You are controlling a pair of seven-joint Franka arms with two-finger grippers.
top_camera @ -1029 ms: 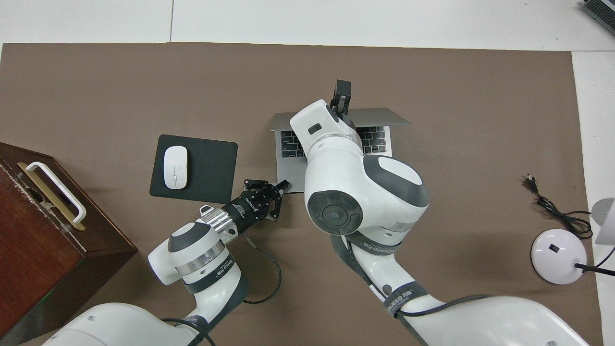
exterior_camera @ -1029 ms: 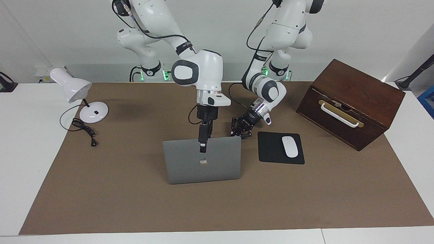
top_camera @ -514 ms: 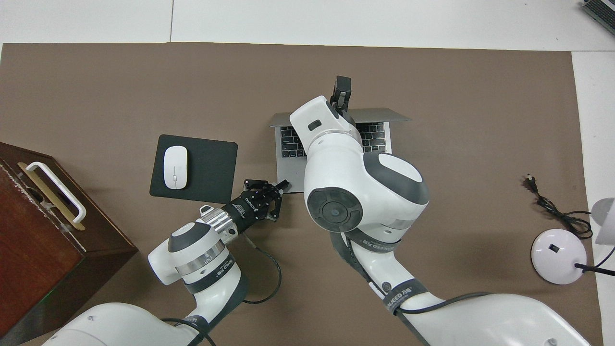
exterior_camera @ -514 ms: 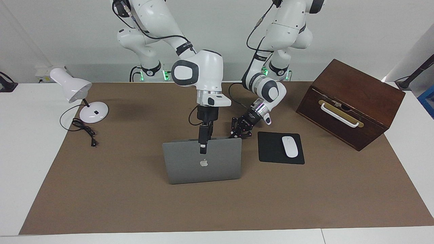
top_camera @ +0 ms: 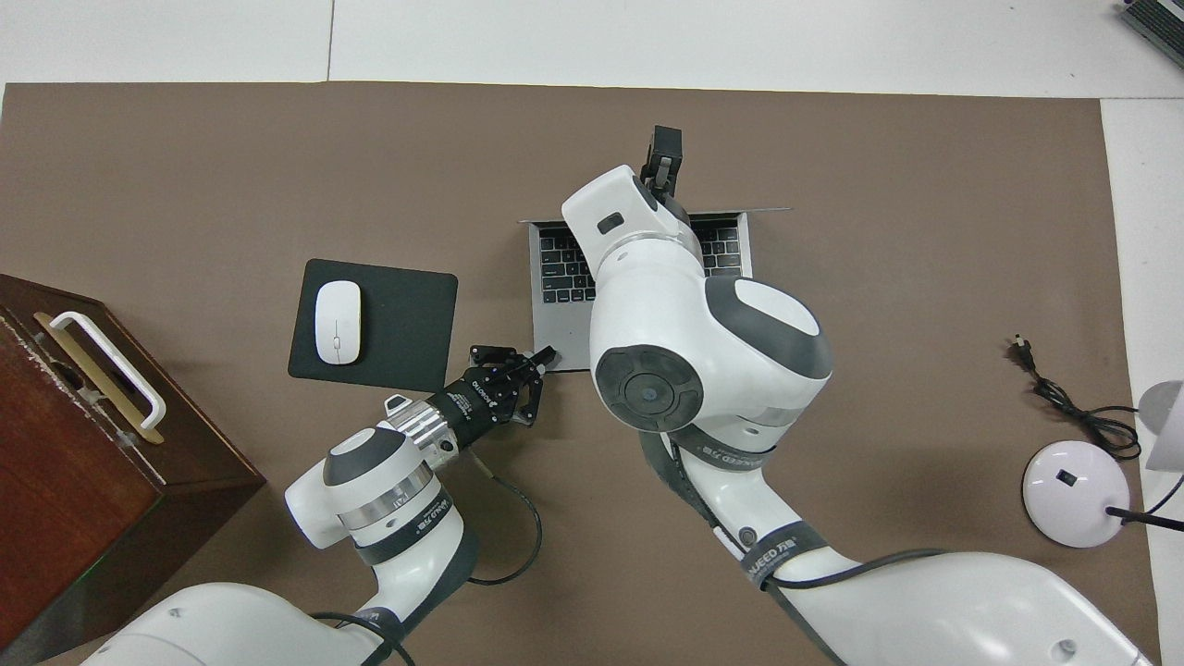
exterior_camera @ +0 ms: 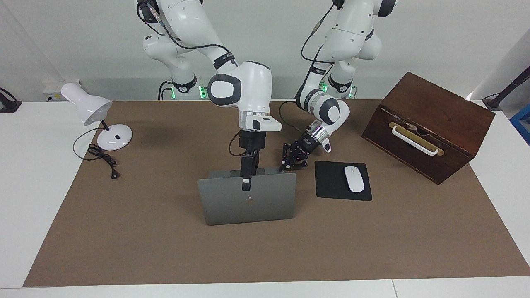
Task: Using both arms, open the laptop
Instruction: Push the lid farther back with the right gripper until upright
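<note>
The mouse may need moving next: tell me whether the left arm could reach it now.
Probably yes: the left gripper is at the laptop's corner beside the mouse pad, and nothing stands between it and the white mouse.

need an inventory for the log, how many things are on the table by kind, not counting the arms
laptop: 1
mouse pad: 1
mouse: 1
wooden box: 1
desk lamp: 1
total: 5
</note>
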